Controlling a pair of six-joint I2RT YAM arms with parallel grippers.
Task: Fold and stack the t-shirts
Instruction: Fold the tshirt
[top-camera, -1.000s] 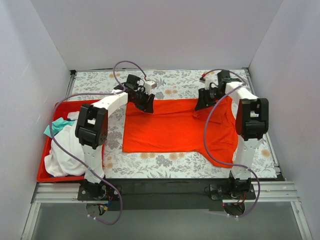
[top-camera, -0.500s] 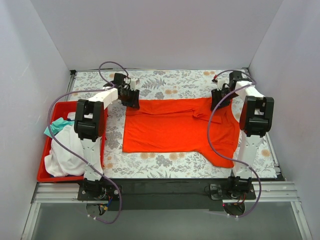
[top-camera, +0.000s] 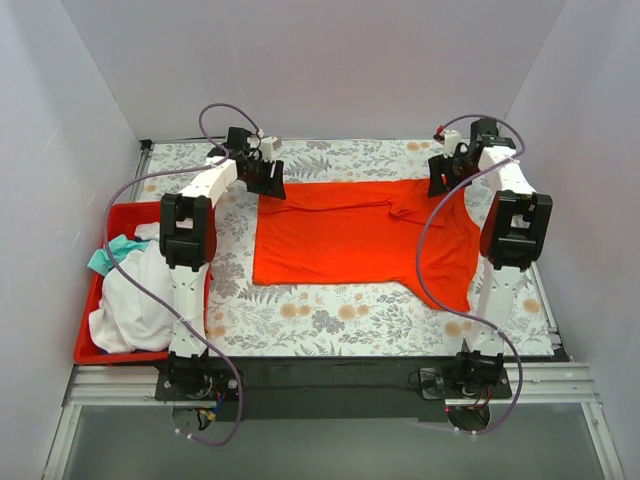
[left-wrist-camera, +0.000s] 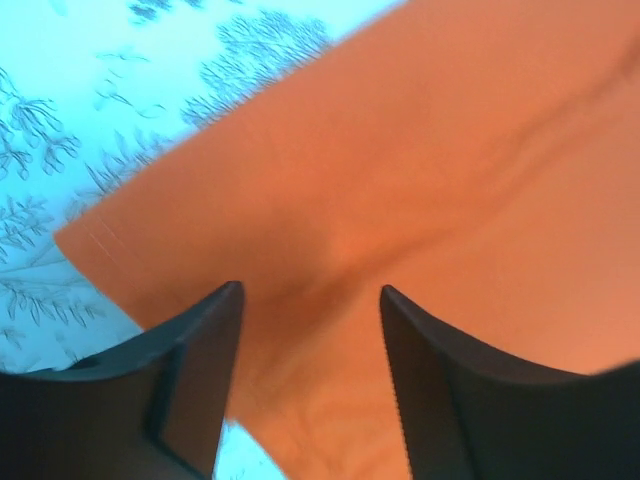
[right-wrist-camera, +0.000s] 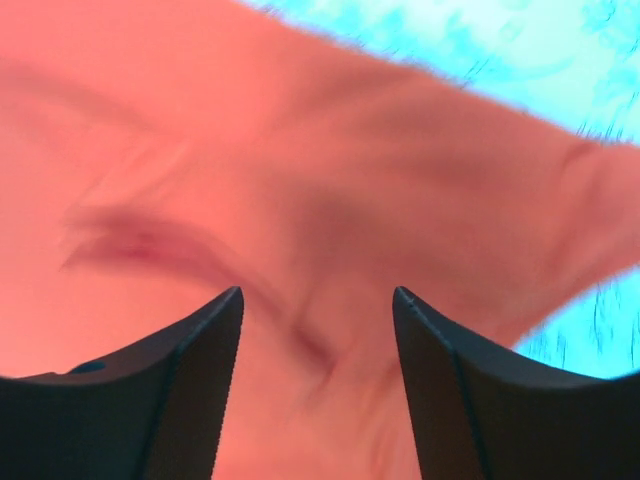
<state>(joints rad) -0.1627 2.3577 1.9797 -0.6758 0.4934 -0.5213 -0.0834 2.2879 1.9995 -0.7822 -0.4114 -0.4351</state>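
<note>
The orange-red t-shirt (top-camera: 360, 235) lies spread flat on the floral table, its far edge near the back. My left gripper (top-camera: 270, 186) is over the shirt's far left corner and my right gripper (top-camera: 438, 186) over its far right part, by a sleeve fold. In the left wrist view the left gripper (left-wrist-camera: 310, 300) is open, with orange cloth (left-wrist-camera: 450, 180) below the gap. In the right wrist view the right gripper (right-wrist-camera: 318, 300) is open over blurred, wrinkled cloth (right-wrist-camera: 300, 150). A white t-shirt (top-camera: 135, 300) and a teal t-shirt (top-camera: 105, 257) lie bunched in the bin.
A red plastic bin (top-camera: 88, 352) stands at the table's left side. The floral table cover (top-camera: 330, 320) shows bare in front of the shirt. White walls close in the back and both sides. Purple cables loop over both arms.
Both grippers moved toward the back of the table and further apart. The orange-red shirt was drawn back with them and now lies flatter and further from the arm bases.
</note>
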